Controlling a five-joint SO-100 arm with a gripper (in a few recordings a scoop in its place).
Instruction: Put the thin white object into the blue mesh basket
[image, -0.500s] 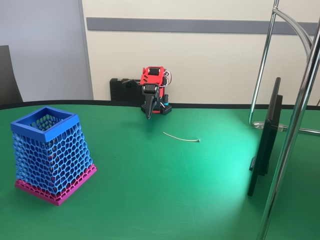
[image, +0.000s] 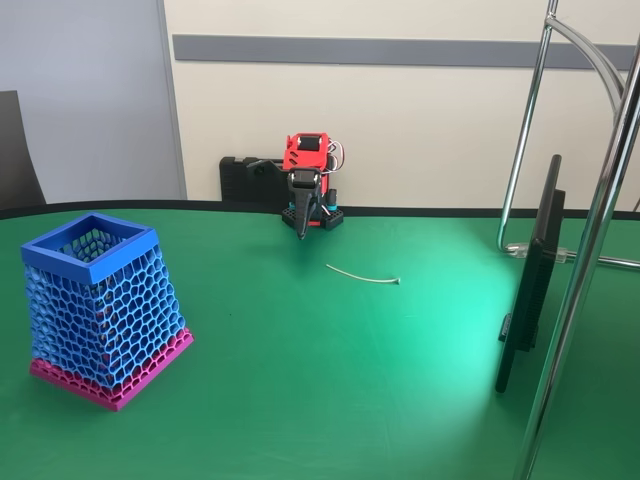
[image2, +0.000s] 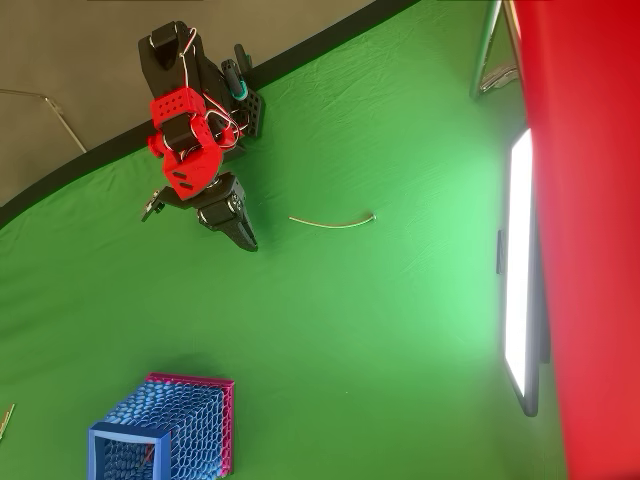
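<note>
The thin white object (image: 362, 277) (image2: 335, 225) lies flat on the green table, slightly curved, with its small knob at the right end in both views. My gripper (image: 303, 233) (image2: 248, 240) hangs from the red arm at the table's far edge, pointing down, shut and holding nothing. Its tip is a short way to the left of the strand's left end. The blue mesh basket (image: 88, 264) (image2: 150, 432) stands upright on its pink base at the near left, well away from both.
A dark flat screen (image: 530, 285) (image2: 520, 270) stands on edge at the right. Chrome stand tubes (image: 522, 150) rise behind and in front of it. A blurred red shape (image2: 590, 200) covers the overhead view's right side. A dark chair (image: 15, 150) sits at far left.
The gripper tip has swung slightly to the right, toward the strand. The strand and basket have not moved.
</note>
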